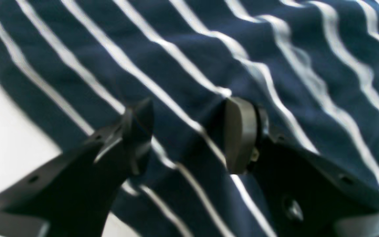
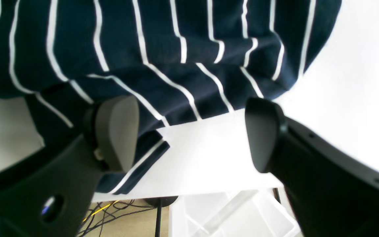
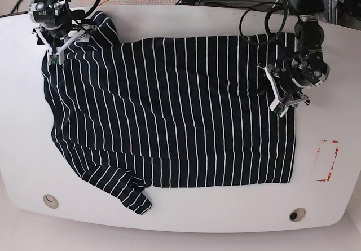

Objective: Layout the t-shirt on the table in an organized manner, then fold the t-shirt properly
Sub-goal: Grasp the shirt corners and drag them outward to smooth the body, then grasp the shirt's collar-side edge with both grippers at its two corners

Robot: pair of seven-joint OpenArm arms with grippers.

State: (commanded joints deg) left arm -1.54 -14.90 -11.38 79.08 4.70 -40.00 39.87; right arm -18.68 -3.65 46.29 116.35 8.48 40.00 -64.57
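Two grippers stand with jaws parted, clasping nothing: the left gripper over the body of the dark navy, white-striped cotton t-shirt, the right gripper at its far sleeve edge. This shirt lies spread across the glossy white table.

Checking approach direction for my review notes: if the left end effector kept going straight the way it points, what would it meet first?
Most likely the t-shirt: the open left end effector points straight at striped fabric, which fills the gap between its fingers.
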